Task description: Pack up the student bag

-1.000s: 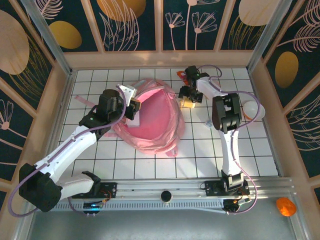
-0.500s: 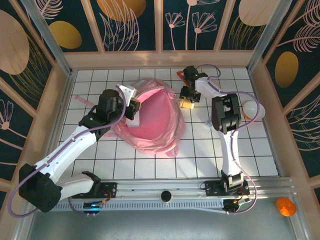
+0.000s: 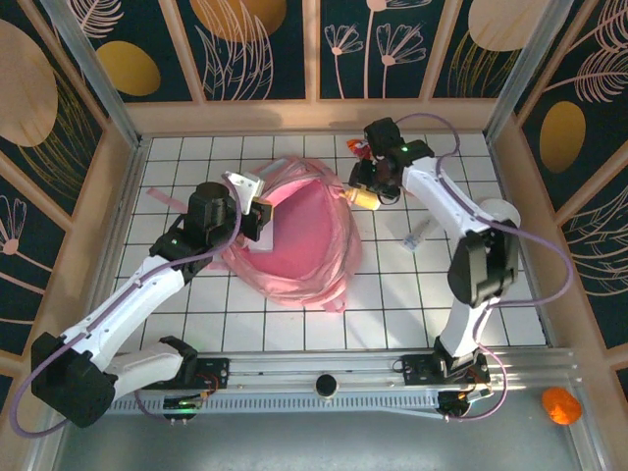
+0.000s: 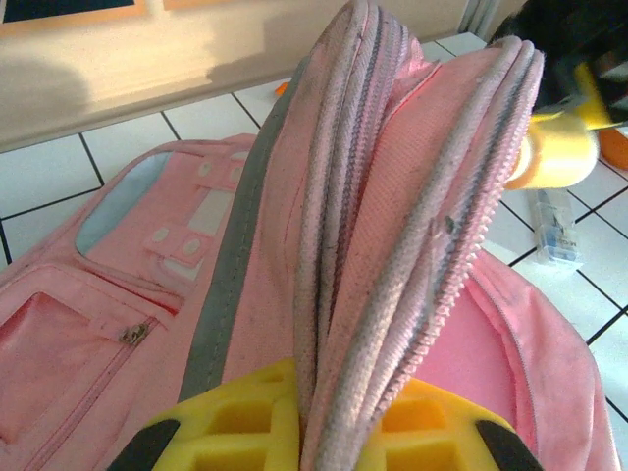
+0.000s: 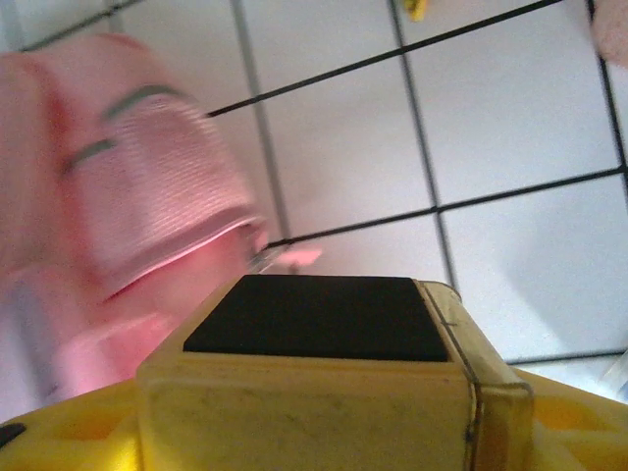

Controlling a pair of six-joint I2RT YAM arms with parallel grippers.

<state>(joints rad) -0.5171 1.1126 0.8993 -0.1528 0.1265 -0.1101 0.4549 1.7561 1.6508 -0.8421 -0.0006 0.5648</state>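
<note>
The student bag (image 3: 304, 235) lies open in the middle of the tiled floor, its pink inside facing up. My left gripper (image 3: 263, 218) is shut on the bag's left zipper rim (image 4: 392, 226) and holds it up; the fabric folds run between the yellow fingers (image 4: 235, 422). My right gripper (image 3: 368, 189) hangs at the bag's upper right edge, shut on a pale yellow block (image 3: 364, 198). That block (image 4: 554, 157) floats just past the raised rim. In the right wrist view the block (image 5: 314, 324) sits between the jaws of the right gripper (image 5: 314, 446), with the bag (image 5: 147, 157) blurred to the left.
A small clear tube (image 3: 417, 235) lies on the tiles right of the bag. An orange item (image 3: 353, 147) sits behind the right gripper. A white round object (image 3: 498, 210) rests by the right wall and a pink strip (image 3: 167, 199) at the left. Wooden walls enclose the floor.
The right jaws narrowed onto the yellow block and lifted it off the tiles toward the bag's rim; the right arm's elbow swung out to the right. The left gripper kept its hold.
</note>
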